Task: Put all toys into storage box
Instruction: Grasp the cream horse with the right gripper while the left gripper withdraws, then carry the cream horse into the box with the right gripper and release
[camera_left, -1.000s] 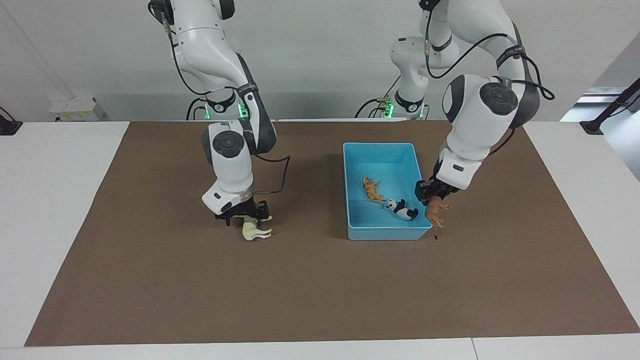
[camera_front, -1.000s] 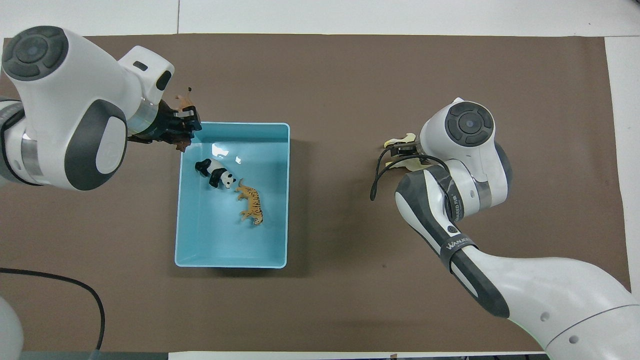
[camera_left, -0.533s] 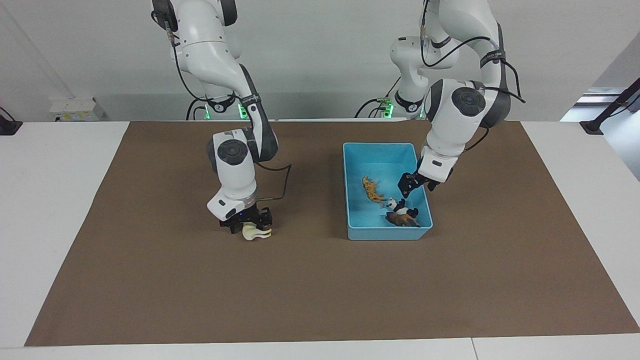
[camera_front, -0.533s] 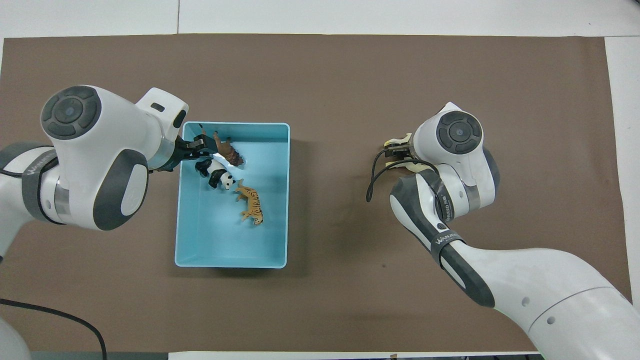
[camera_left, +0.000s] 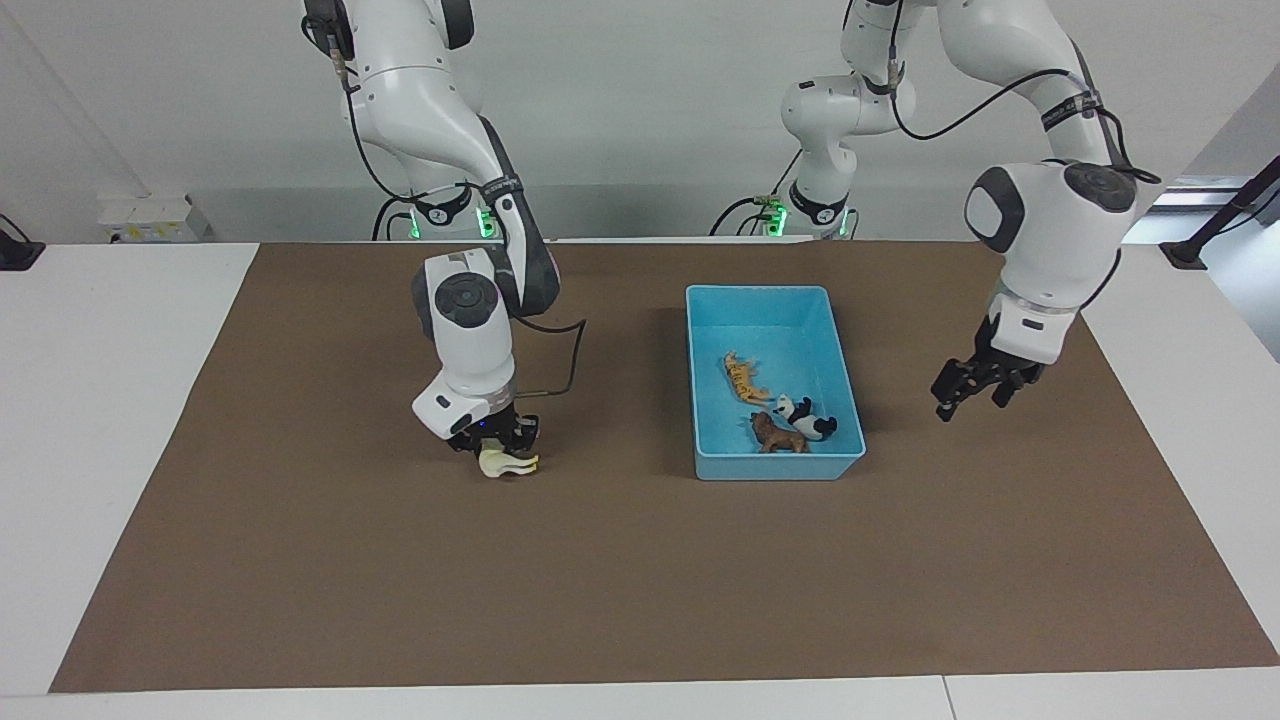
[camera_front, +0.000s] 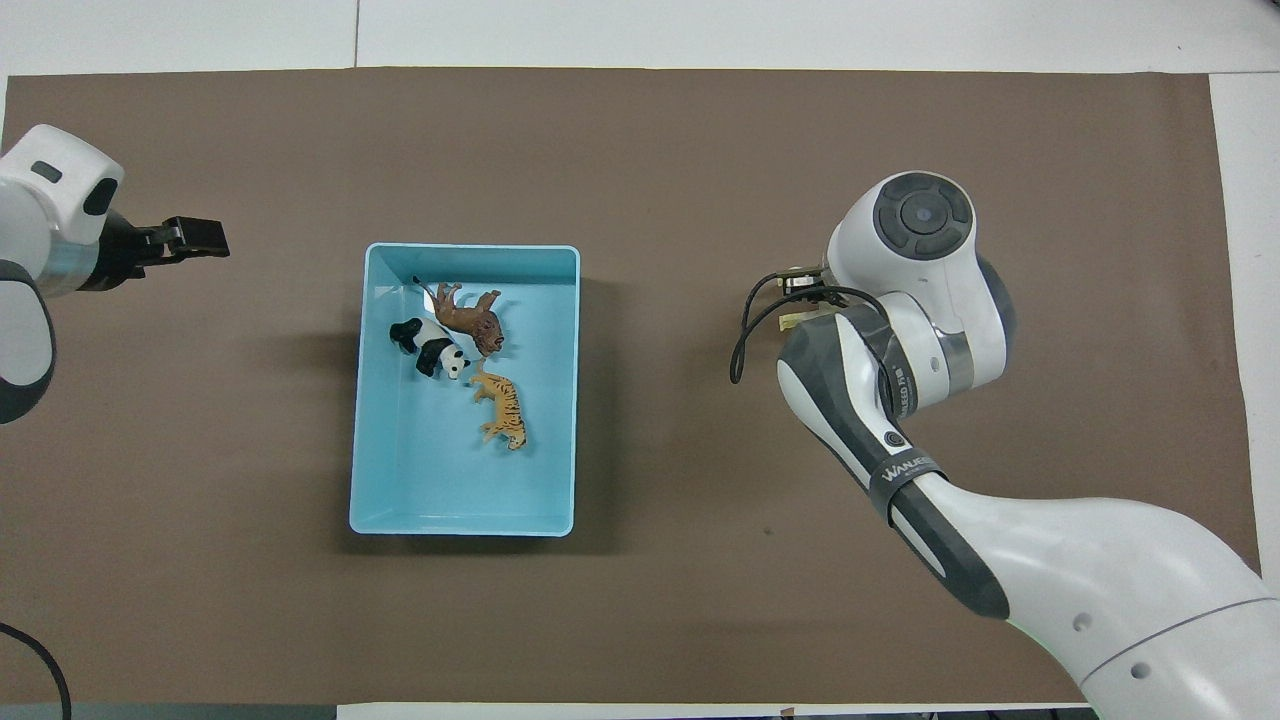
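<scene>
The light blue storage box (camera_left: 775, 467) (camera_front: 460, 527) stands on the brown mat. In it lie the orange tiger (camera_left: 745, 378) (camera_front: 503, 408), the panda (camera_left: 805, 417) (camera_front: 432, 347) and the brown lion (camera_left: 778, 435) (camera_front: 470, 312). The cream-white horse (camera_left: 505, 464) lies on the mat toward the right arm's end. My right gripper (camera_left: 495, 445) is down on the horse; in the overhead view its own wrist hides nearly all of both. My left gripper (camera_left: 968, 395) (camera_front: 205, 238) is open and empty, above the mat beside the box, toward the left arm's end.
The brown mat (camera_left: 640, 580) covers most of the white table (camera_left: 110, 400). A black cable (camera_front: 745, 345) loops from the right wrist.
My left gripper carried the lion over the box, let it go into the box, and swung away toward the left arm's end. My right gripper began to close on the horse.
</scene>
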